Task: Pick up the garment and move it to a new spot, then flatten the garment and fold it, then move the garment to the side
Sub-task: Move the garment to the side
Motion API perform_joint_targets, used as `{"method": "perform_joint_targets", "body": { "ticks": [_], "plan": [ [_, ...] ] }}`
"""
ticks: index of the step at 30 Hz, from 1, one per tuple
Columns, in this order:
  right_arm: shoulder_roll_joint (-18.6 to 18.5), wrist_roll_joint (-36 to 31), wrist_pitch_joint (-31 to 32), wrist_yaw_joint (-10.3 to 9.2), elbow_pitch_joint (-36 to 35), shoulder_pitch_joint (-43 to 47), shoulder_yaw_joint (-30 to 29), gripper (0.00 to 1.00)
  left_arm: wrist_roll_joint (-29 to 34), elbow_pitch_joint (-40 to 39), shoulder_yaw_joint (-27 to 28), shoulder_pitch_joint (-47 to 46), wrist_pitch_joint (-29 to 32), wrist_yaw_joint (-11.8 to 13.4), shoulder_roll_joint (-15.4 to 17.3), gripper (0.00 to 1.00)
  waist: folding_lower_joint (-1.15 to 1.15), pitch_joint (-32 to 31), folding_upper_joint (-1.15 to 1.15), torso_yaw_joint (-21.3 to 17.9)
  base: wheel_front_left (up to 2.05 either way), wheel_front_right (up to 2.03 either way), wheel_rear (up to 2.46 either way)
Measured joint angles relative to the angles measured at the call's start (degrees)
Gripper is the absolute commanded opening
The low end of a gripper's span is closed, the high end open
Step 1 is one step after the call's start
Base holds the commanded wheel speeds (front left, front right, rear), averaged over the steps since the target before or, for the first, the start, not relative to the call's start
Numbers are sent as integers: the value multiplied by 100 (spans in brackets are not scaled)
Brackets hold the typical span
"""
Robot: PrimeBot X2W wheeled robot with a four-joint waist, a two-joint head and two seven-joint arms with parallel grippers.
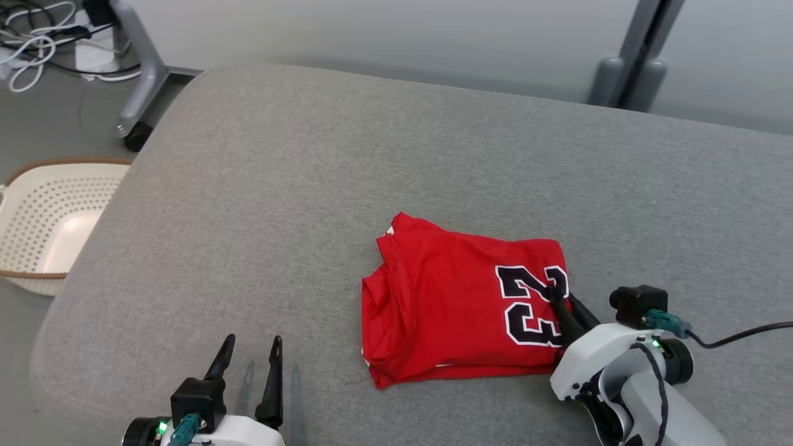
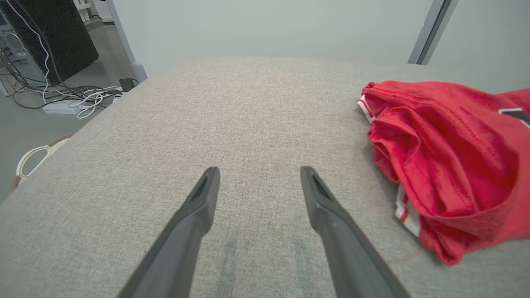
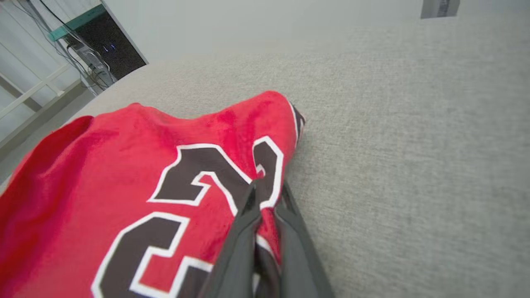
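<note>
The garment [image 1: 446, 300] is a red jersey with a black, white-edged "23", folded into a rough square on the grey cushion. My right gripper [image 1: 553, 291] is shut on the garment's right edge; in the right wrist view its fingers [image 3: 244, 215] pinch the cloth [image 3: 124, 174] by the number. My left gripper [image 1: 251, 350] stands open at the lower left, apart from the garment, with bare cushion between its fingers [image 2: 205, 194]. In the left wrist view the garment's bunched left edge [image 2: 447, 157] lies to the right.
The grey cushioned surface [image 1: 347, 161] stretches wide to the left and back. A white perforated basket [image 1: 49, 217] sits on the floor off its left edge. Cables [image 1: 37, 37] and grey frame legs [image 1: 139, 74] stand behind.
</note>
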Motion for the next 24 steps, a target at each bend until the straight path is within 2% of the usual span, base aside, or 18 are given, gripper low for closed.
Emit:
{"method": "perform_joint_targets", "body": {
  "ticks": [5, 11, 17, 18, 23, 24],
  "plan": [
    [-4, -2, 1, 0, -129, -10, -162, 0, 43, -15, 35, 2, 0, -51, -1, 100, 0, -62, 0, -357, 0, 0, 0],
    [-11, -22, 0, 0, -296, 97, -268, 0, 58, -32, 29, -9, 0, -94, -1, 100, 0, -135, 0, -1079, 0, 0, 0],
    [-20, -113, 0, 0, -420, 194, -339, 0, 70, -51, -31, -196, 0, -116, -5, 100, 0, -150, 0, -2001, 0, 0, 0],
    [-19, -122, 0, 0, -474, 222, -356, 0, 89, -51, -31, -243, 0, -118, -3, 100, 0, -142, 0, -2324, 0, 0, 0],
    [-27, -104, 0, 0, -679, 303, -309, 0, 126, -32, -40, -362, 1, -154, -7, 100, 0, -88, 0, -3101, 0, 0, 0],
    [-22, -105, 0, 0, -751, 309, -263, 0, 146, -34, -48, -407, 0, -186, -4, 100, 0, -53, 0, -3382, 0, 0, 0]
  ]
}}
